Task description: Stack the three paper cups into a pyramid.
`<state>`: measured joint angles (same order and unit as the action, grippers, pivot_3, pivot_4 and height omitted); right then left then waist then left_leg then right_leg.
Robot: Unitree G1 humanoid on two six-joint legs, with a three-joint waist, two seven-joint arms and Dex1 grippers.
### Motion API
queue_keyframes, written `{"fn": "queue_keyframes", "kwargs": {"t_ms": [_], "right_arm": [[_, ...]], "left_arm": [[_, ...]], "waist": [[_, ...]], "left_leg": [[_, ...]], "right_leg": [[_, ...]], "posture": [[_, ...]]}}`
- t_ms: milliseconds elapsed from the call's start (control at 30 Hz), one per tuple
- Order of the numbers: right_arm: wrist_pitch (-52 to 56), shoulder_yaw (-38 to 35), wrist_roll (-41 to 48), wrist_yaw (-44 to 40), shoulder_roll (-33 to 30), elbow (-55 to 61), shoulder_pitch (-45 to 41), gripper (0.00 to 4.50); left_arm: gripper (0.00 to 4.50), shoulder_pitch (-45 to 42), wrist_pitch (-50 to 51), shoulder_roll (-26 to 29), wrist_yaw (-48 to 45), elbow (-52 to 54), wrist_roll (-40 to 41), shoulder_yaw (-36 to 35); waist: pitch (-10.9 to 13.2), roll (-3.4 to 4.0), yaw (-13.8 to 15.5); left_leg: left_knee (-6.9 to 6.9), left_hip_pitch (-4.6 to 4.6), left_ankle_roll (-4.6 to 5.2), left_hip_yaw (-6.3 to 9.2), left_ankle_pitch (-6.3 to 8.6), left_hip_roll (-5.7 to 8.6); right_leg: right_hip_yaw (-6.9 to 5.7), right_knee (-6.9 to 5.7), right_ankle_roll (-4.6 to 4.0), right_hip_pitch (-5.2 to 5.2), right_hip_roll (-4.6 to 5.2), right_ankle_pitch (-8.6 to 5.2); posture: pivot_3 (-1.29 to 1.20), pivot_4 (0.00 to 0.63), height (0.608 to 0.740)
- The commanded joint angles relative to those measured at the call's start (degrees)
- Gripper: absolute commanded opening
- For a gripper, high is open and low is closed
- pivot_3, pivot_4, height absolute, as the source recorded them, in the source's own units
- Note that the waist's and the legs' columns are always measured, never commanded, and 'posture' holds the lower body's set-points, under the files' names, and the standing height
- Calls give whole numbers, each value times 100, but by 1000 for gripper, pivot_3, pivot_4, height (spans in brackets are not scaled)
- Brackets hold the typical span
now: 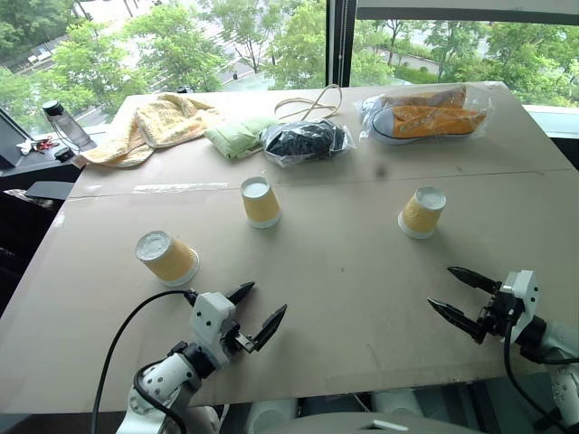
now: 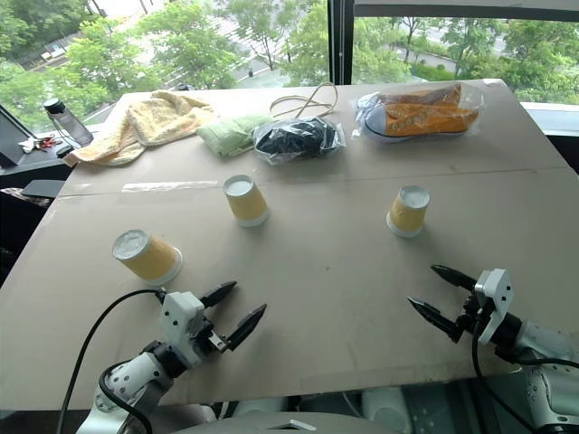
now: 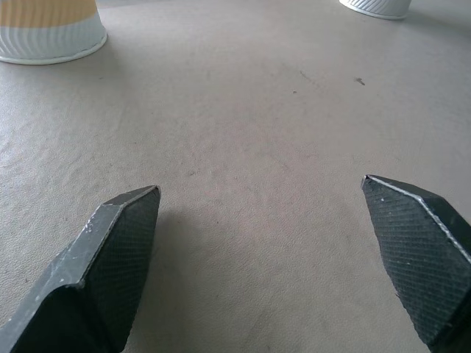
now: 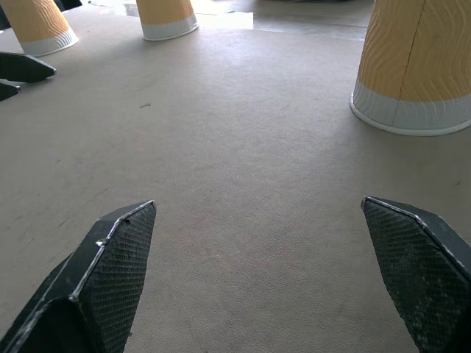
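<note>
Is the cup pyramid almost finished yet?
Not started. All three cups stand apart, upside down on the table, none stacked. The left hand and right hand are open and empty. Everything is left: two together, one on top.

Three paper cups (image 1: pixel 261 201) spread apart on table (image 1: pixel 344 298), clutter along far edge behind them

Bare tabletop (image 1: pixel 344 271) between three well-spaced cups (image 1: pixel 261 201).
</note>
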<state>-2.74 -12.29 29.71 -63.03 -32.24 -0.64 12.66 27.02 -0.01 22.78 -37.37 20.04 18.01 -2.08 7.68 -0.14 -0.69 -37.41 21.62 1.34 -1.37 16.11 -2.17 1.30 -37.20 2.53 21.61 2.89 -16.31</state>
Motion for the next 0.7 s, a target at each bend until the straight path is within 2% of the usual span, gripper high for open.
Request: {"fn": "queue_keyframes", "kwargs": {"t_ms": [33,167,700], "right_arm": [[19,-129,95,-9,-69,181,-72,4412],[93,-77,82,-8,-83,214,-205,4412],[127,-124,146,-112,-83,328,-295,4412]], "left_arm": [[4500,181,-153,-33,23,-194,-108,-12],[4500,227,-516,-74,-17,-252,-167,13],[4500,254,-780,-80,115,-210,-277,-22]], "waist": [[0,0,-1],[4,-6,-10],[6,-8,3]], "left_leg": [[0,0,0,0,0,0],[0,0,0,-2,0,0],[-1,2,0,4,0,1]], "right_leg": [[0,0,0,0,0,0],[3,0,1,0,-3,0],[-2,0,17,0,-8,10]], "posture": [[0,150,740],[0,150,740],[0,150,740]]}}
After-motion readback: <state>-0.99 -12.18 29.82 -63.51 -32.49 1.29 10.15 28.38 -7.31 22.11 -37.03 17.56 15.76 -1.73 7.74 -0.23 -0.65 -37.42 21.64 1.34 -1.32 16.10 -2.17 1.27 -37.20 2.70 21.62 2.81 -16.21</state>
